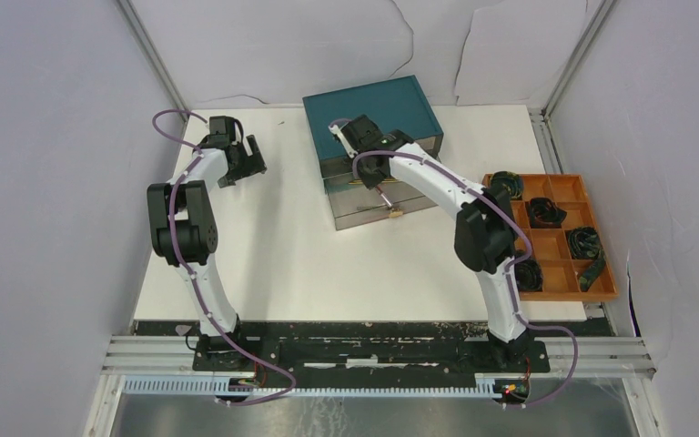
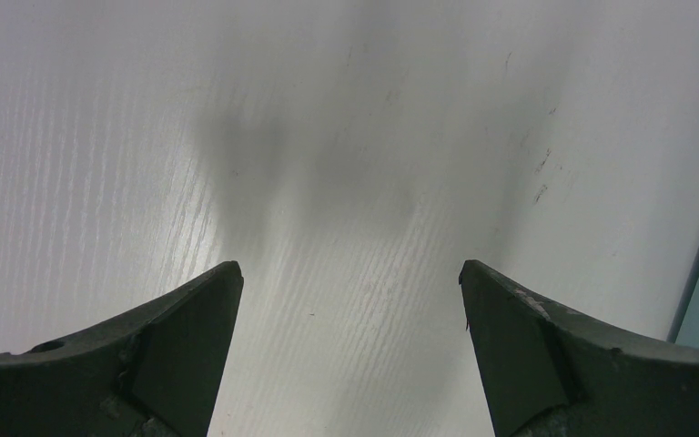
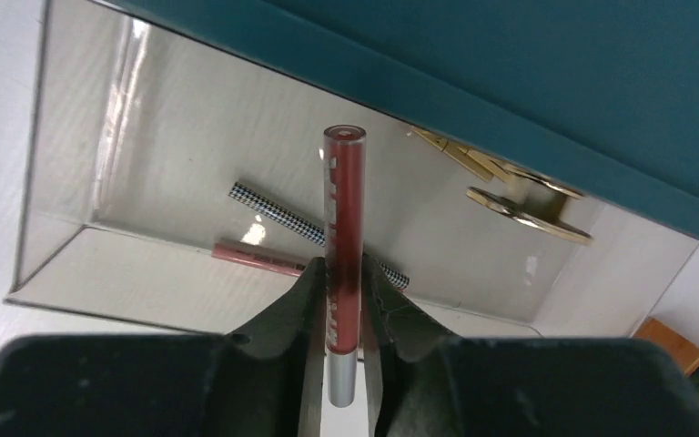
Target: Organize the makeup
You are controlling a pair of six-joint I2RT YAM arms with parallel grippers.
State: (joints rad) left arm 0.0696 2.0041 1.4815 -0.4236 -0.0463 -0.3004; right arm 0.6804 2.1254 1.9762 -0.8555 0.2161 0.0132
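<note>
My right pincer point(image 3: 346, 300) pinches a red gloss tube point(image 3: 344, 200) over the open drawer point(image 3: 173, 118) by the surface's far edge, where a checkered pencil point(image 3: 273, 208) and a pink pencil point(image 3: 255, 258) already lie, so I judge the sorting nearly done, while my left pincer point(image 2: 350, 273) hangs spread and empty.

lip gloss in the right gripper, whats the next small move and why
Probably lower the right gripper a little toward the floor of the open drawer before releasing. It is shut on the lip gloss, which hangs over the drawer where a checked pencil and a pink tube already lie.
</note>
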